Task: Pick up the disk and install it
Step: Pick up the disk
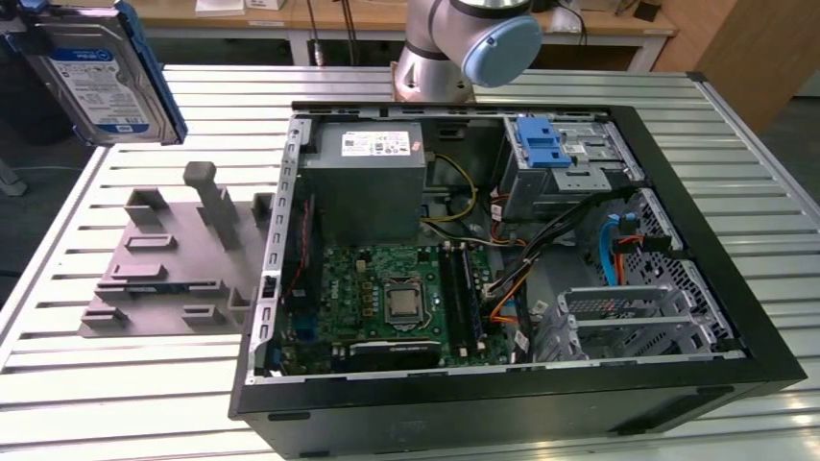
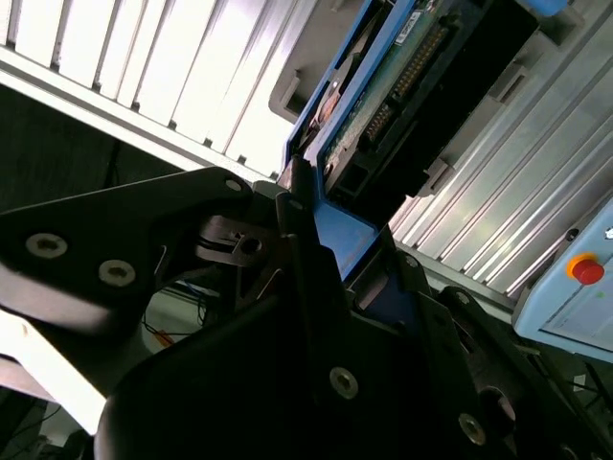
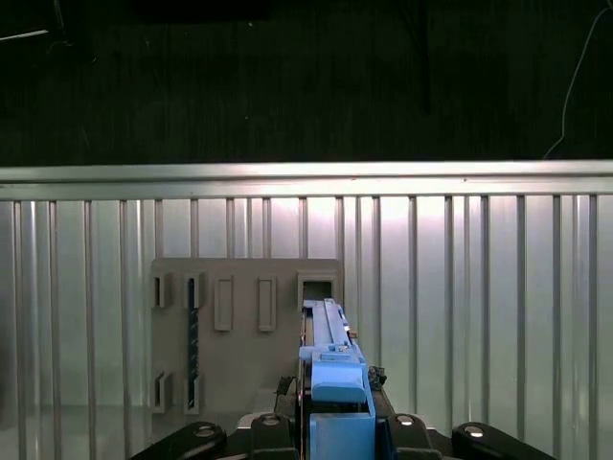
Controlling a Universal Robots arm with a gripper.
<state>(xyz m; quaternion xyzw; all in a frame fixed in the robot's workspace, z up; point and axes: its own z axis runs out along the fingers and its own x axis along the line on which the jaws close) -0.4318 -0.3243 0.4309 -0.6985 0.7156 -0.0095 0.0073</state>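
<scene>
The pincer (image 2: pixel 350 244) is clenched on the disk (image 2: pixel 383 96). In the second wrist view its black fingers (image 2: pixel 297 230) press on either side of the disk's blue bracket, and the drive's green circuit-board side with its connector row faces the camera. In the exterior view the disk (image 1: pixel 96 67) hangs in the air at the far end of the exterior view's left, well above the slatted metal bench (image 1: pixel 129 384). It is upright and slightly tilted, and its blue-and-white label is turned toward the camera, with print too small to make out. Below it and nearer, a grey slotted fixture (image 1: pixel 167 269) lies flat on the bench just beside the open black computer case (image 1: pixel 513 413). Inside the case, a big grey box (image 1: pixel 365 187) at the far left carries a white sticker (image 1: pixel 378 144) covered in fine print and bar codes. A ribbed blue latch (image 1: pixel 544 144) sits at the far right, and a green motherboard (image 1: pixel 372 288) fills the near left. The arm (image 1: pixel 462 43) stands on the bench beyond the case. In the first wrist view the disk (image 3: pixel 326 331) appears edge-on, gripped by its blue bracket in the pincer (image 3: pixel 340 426), just over one edge of the fixture (image 3: pixel 244 273) on the bench (image 3: pixel 479 287). A red button (image 2: pixel 584 268) on a pale box shows in the second wrist view.
</scene>
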